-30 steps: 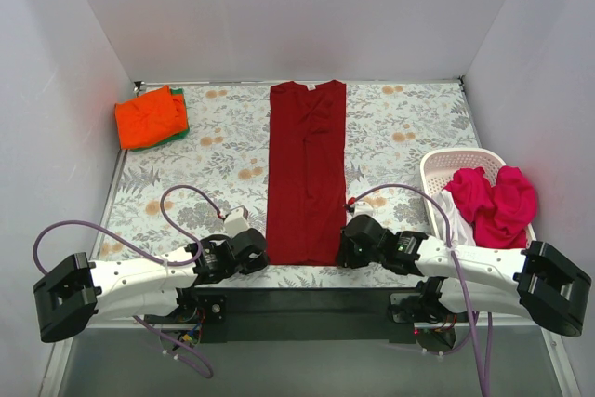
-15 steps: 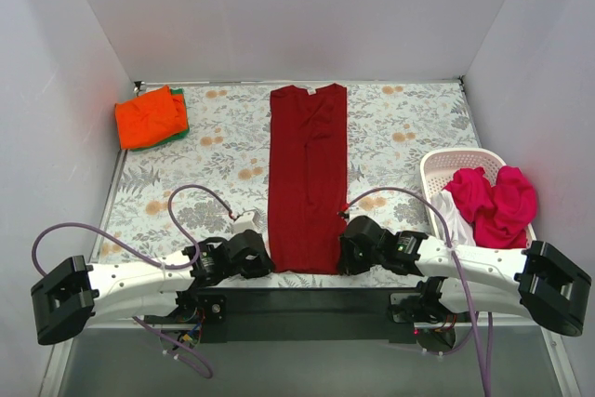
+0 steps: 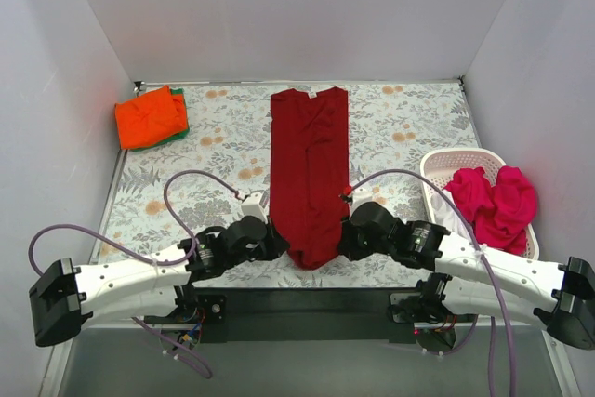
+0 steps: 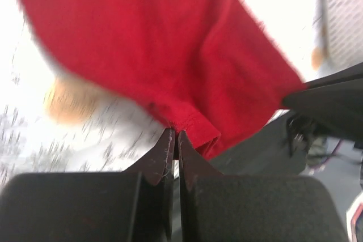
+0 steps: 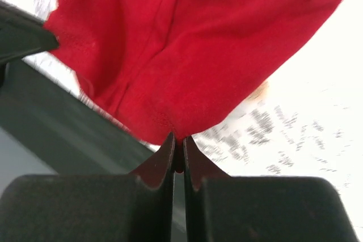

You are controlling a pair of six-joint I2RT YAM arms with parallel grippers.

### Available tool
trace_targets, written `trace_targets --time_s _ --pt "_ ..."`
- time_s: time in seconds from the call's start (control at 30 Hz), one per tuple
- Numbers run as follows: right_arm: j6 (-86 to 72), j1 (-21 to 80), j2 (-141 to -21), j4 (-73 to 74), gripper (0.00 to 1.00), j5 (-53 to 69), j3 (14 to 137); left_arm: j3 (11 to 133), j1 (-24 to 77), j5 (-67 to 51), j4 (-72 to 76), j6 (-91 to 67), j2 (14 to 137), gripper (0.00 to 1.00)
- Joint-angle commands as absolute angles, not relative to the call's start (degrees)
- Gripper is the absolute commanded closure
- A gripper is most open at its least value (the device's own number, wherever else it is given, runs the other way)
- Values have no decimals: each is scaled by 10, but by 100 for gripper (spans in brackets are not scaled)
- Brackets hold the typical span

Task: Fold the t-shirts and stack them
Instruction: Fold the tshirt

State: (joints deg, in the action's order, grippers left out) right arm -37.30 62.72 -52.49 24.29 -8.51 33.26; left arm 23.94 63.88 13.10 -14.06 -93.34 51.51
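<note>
A long dark crimson t-shirt (image 3: 310, 165) lies folded into a narrow strip down the middle of the table. My left gripper (image 3: 275, 244) is shut on its near left hem corner, seen in the left wrist view (image 4: 187, 120). My right gripper (image 3: 344, 241) is shut on its near right hem corner, seen in the right wrist view (image 5: 170, 123). Both corners are lifted, so the near hem sags into a point. A folded orange t-shirt (image 3: 149, 116) rests on a green one (image 3: 179, 111) at the far left. Magenta-pink t-shirts (image 3: 493, 202) and a white one (image 3: 448, 213) fill the basket.
A white laundry basket (image 3: 437, 166) stands at the right edge of the table. The floral tablecloth (image 3: 218, 169) covers the table. White walls close in the left, right and far sides.
Both grippers have moved forward and up with the crimson shirt's near hem corners, pulling the hem off the table so it now sags in a point.
</note>
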Motion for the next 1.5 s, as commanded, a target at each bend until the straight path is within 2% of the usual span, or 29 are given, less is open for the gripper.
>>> trace_targets --time_s 0.0,0.2,0.57,0.97,1.47 --pt "-340 608 -540 262 99 -157 364 289 636 200 -87 -875 552 100" --pt "-271 547 -602 216 99 -203 406 333 567 193 -12 -813 661 100" --pt "-157 407 -769 96 99 -158 507 366 426 153 141 -740 760 100" --pt "-85 334 -956 94 99 -126 693 453 326 95 219 -717 897 100" --pt "-63 288 -1076 103 99 -96 802 545 263 52 244 -708 1019 100"
